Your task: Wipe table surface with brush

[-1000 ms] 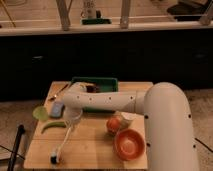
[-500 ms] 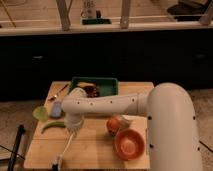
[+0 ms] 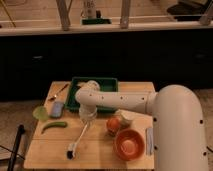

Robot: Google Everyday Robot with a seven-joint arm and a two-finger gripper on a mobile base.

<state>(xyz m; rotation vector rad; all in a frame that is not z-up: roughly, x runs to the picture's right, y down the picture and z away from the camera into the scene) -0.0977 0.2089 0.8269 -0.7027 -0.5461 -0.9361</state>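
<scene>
Gripper (image 3: 87,119), mid-table, clenched on brush (image 3: 80,139); head near front edge; keep bristles flat on table surface (image 3: 97,152)

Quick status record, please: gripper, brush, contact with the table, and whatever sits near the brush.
gripper: over mid-table, just in front of the green tray, holding the brush handle's top
brush: slanted, head low toward the table's front
table surface: brush head appears to touch it
nearby: orange bowl and round fruit at image right; green vegetable at image left
</scene>
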